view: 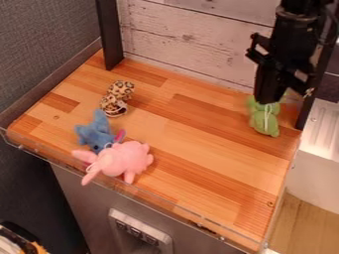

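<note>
Pink plush (126, 159) up front, probably propped by the blue plush (94, 131) behind. The gripper (268, 100) is right at the green plush (265, 120), back right, maybe steadying it; can't tell if it's open, closed or gripping.

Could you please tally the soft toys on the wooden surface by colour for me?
Pink toy: 1
Blue toy: 1
Green toy: 1
Spotted toy: 1
Total: 4
</note>
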`<state>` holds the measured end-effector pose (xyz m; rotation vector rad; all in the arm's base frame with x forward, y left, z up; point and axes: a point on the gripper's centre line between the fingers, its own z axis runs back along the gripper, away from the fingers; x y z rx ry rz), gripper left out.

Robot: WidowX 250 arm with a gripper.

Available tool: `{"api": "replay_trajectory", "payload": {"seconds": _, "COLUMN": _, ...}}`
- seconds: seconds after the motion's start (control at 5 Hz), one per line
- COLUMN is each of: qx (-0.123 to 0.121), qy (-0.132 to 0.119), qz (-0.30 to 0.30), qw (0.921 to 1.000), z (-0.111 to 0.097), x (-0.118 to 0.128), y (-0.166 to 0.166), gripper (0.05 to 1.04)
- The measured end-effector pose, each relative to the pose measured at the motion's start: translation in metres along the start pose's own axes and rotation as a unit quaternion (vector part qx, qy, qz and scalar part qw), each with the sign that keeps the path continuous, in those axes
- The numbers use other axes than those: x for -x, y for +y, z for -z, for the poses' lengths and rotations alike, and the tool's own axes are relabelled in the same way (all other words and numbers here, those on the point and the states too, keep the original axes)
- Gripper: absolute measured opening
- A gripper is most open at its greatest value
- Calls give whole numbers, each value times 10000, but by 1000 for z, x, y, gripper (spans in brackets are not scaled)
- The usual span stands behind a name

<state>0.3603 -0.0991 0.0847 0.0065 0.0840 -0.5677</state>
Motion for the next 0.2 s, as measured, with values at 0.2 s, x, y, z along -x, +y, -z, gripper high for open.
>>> {"api": "replay_trajectory", "payload": {"seconds": 0.2, "qx": 4, "qy": 78, "qz": -474, "qw": 9988, "z": 2, "x": -12, "y": 4, "gripper": 67}}
